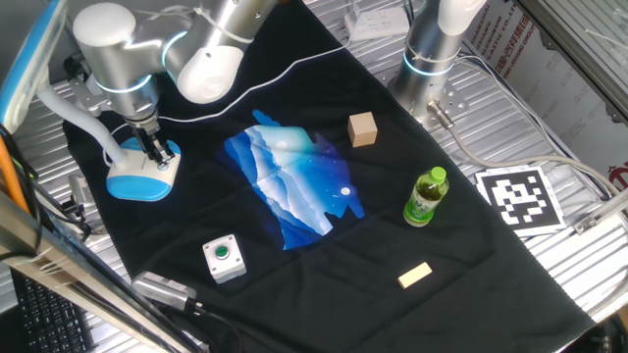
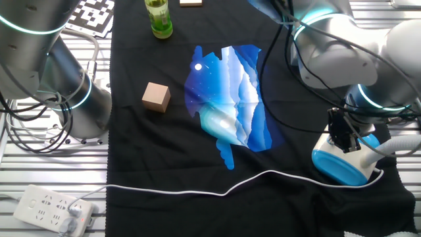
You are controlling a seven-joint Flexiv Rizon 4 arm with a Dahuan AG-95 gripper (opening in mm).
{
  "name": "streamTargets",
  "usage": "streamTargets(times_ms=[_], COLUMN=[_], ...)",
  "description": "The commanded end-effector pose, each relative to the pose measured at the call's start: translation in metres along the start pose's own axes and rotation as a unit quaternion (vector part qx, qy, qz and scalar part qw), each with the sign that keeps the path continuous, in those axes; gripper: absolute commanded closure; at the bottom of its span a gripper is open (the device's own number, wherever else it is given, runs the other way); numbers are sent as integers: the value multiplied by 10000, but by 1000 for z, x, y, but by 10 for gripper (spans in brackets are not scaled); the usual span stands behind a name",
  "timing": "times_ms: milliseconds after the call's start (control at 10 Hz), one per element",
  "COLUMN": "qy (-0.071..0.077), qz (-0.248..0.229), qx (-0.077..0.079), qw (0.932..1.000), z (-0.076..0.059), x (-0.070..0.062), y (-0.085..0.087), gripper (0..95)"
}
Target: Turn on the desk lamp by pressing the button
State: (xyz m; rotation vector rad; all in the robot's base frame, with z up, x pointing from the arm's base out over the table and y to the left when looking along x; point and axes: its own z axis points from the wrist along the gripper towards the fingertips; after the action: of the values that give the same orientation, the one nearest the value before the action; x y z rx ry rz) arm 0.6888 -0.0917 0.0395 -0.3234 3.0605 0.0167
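Note:
The desk lamp's light-blue and white base (image 1: 137, 178) sits at the left edge of the black cloth. It also shows at the right in the other fixed view (image 2: 342, 164). Its thick white neck (image 1: 74, 116) curves up and away from the base. My gripper (image 1: 153, 149) points straight down, with its dark fingertips on or just above the base's white top face (image 2: 343, 139). The small touch button is hidden under the fingertips. No view shows whether there is a gap between the fingers.
A green push-button in a white box (image 1: 223, 257) stands near the front. A wooden cube (image 1: 362, 128), a green bottle (image 1: 426, 196) and a small wooden block (image 1: 415, 276) lie to the right. A white cable (image 2: 197, 191) crosses the cloth. A second arm's base (image 1: 430, 61) stands at the back.

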Motion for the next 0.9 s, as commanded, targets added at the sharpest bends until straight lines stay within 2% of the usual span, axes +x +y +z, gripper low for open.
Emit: streamTargets(times_ms=[100,200,400,500,900], qy=[-1,140,133,178,179], qz=[-23,40,28,39,52], qx=[87,47,132,130,119], qw=[10000,9999,9998,9998,9998], z=[10,5,-6,-10,-16], x=[-1,1,2,1,3], y=[0,2,7,8,12], gripper=[950,950,950,950,950])
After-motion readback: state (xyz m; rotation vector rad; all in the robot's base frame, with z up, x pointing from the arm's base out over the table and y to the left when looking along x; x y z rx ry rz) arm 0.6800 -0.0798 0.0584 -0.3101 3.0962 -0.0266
